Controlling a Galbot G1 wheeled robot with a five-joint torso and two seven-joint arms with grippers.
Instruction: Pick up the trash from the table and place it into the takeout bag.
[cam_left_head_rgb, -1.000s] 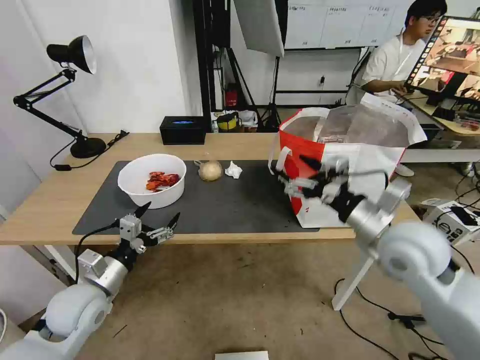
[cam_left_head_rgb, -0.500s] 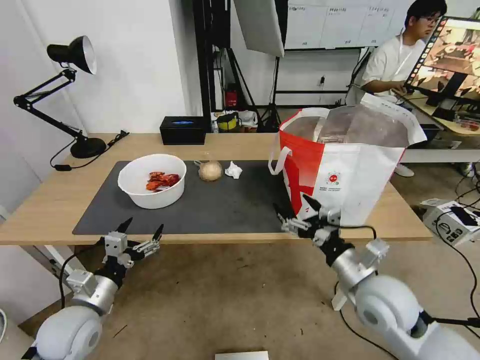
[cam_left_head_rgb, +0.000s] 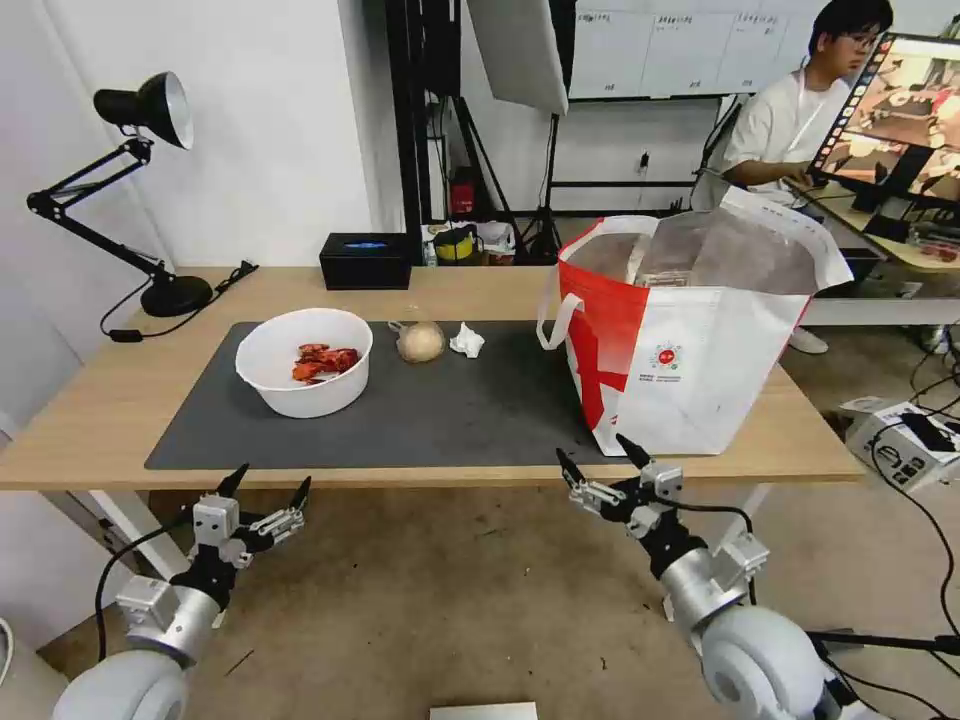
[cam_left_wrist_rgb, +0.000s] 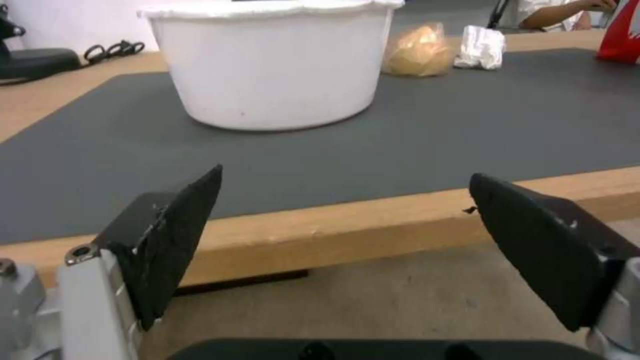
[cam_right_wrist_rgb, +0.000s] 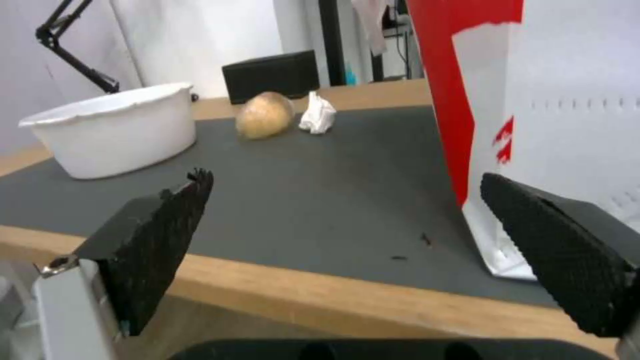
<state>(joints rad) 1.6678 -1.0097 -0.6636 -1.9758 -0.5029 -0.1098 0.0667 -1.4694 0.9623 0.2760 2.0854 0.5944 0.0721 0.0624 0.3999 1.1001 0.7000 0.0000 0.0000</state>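
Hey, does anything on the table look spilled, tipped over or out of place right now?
Nothing spilled or tipped. The bowl, bagged lump and tissue sit on the mat; the bag stands upright. A few dark crumbs dot the mat.

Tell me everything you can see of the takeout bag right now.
The takeout bag is a large white tote with a red side panel, a small round red logo on its front and white loop handles, one hanging off the red side. It stands upright and open at the right end of the table, its base partly on the dark mat. The lining looks like silver foil, and something clear shows inside. Nothing grips it: the right gripper, open, is at the table's front edge in front of it.
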